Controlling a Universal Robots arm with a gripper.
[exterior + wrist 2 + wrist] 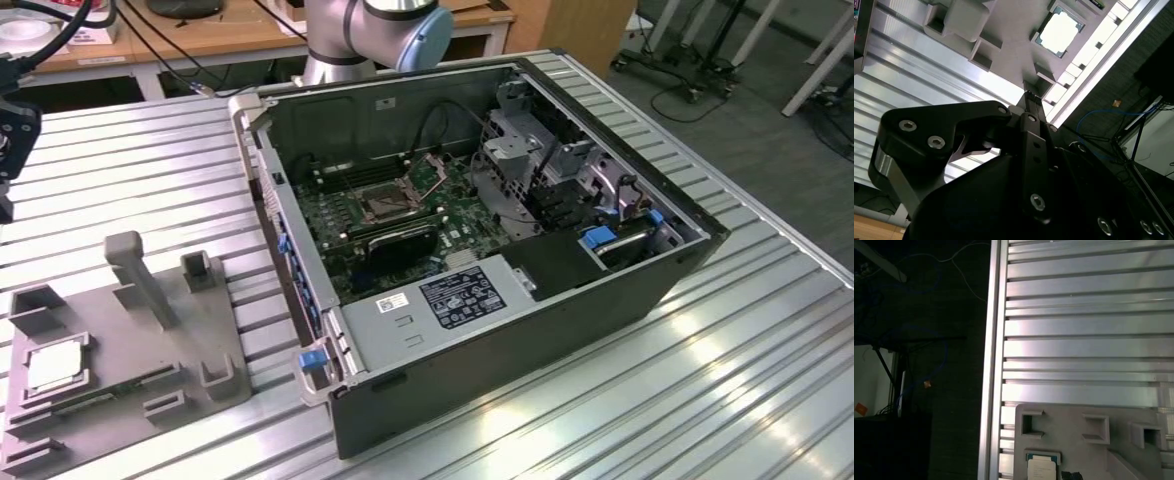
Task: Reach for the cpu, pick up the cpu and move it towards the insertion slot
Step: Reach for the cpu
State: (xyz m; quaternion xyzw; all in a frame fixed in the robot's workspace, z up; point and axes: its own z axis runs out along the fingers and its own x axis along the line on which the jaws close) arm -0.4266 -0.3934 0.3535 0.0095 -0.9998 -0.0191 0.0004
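The cpu (55, 369) is a flat silvery square lying in a recess of the grey plastic tray (200, 330) at the exterior view's lower left. It shows bright in the second wrist view (1060, 32) and pale in the first wrist view (1042, 468), still seated in the tray. My gripper (8, 140) hangs at the exterior view's far left edge, above the ribbed table and short of the tray, holding nothing; its dark body (1030, 98) points toward the tray. The insertion slot (387, 205) sits on the green board inside the open computer case.
The open black computer case (561, 300) lies on the ribbed aluminium table (134, 190), to the exterior view's right of the tray. Grey posts (134, 270) rise from the tray. A green memory stick (100, 395) lies in it. The table's edge (994, 360) drops to a dark floor with cables.
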